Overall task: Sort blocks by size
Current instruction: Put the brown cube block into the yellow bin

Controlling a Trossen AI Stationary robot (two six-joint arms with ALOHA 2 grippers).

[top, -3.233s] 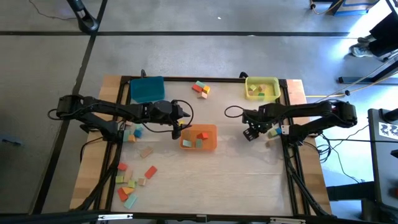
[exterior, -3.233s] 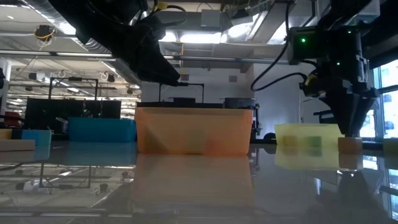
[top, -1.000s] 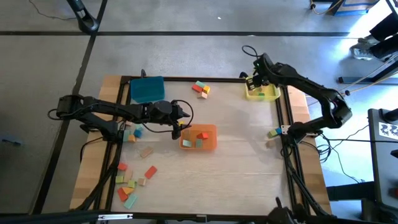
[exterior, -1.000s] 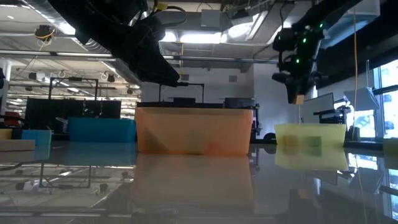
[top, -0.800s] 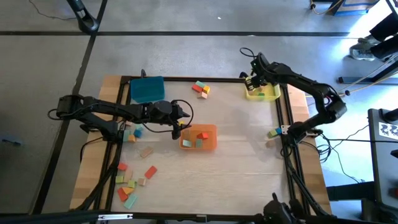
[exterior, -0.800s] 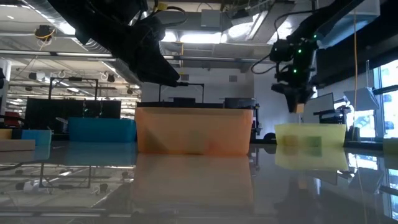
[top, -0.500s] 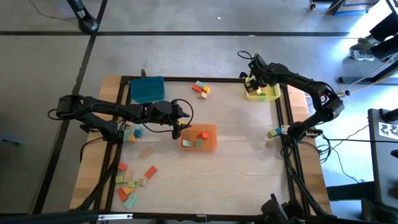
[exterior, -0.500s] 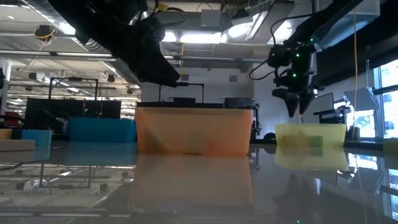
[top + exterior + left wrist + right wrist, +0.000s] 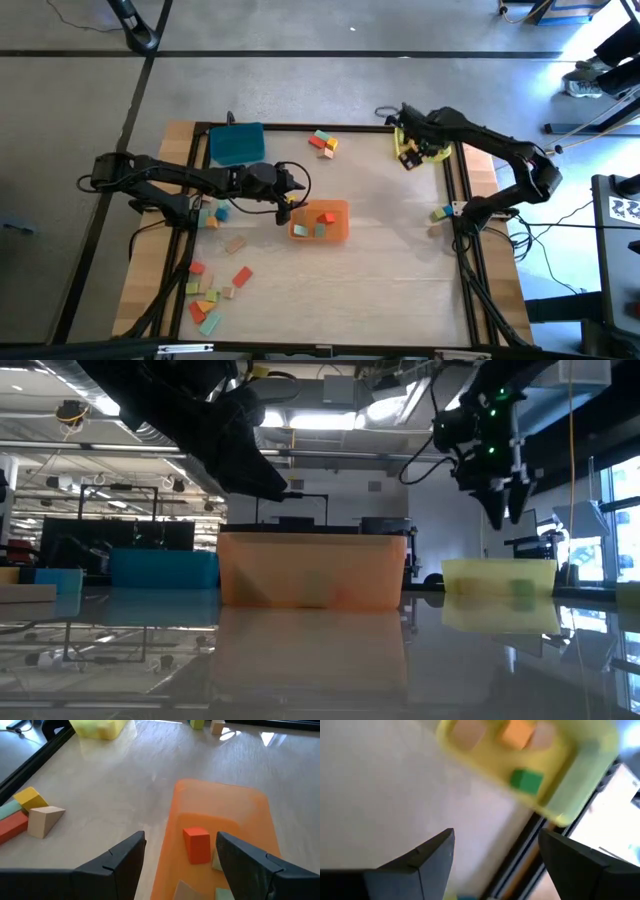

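My left gripper (image 9: 291,208) hangs open and empty over the left rim of the orange tray (image 9: 332,232). In the left wrist view (image 9: 181,840) its fingers stand either side of that rim, above a red block (image 9: 196,845) in the tray. My right gripper (image 9: 405,158) is open and empty, raised above the table just off the near left corner of the yellow tray (image 9: 436,152). In the right wrist view (image 9: 496,834) that tray (image 9: 555,790) holds a green block (image 9: 526,780), an orange one and tan ones. Loose blocks lie at the far middle (image 9: 323,142), left (image 9: 212,213) and near left (image 9: 210,295).
A blue tray (image 9: 237,144) stands at the far left. A few blocks (image 9: 440,213) lie at the right edge by the right arm's base. A dark frame (image 9: 460,250) runs round the table. Bare wood (image 9: 380,280) lies in the middle and near right.
My right gripper held an orange block above the yellow tray, opened and let it drop into the tray. It has since risen and come toward the table's near edge, off the tray's corner.
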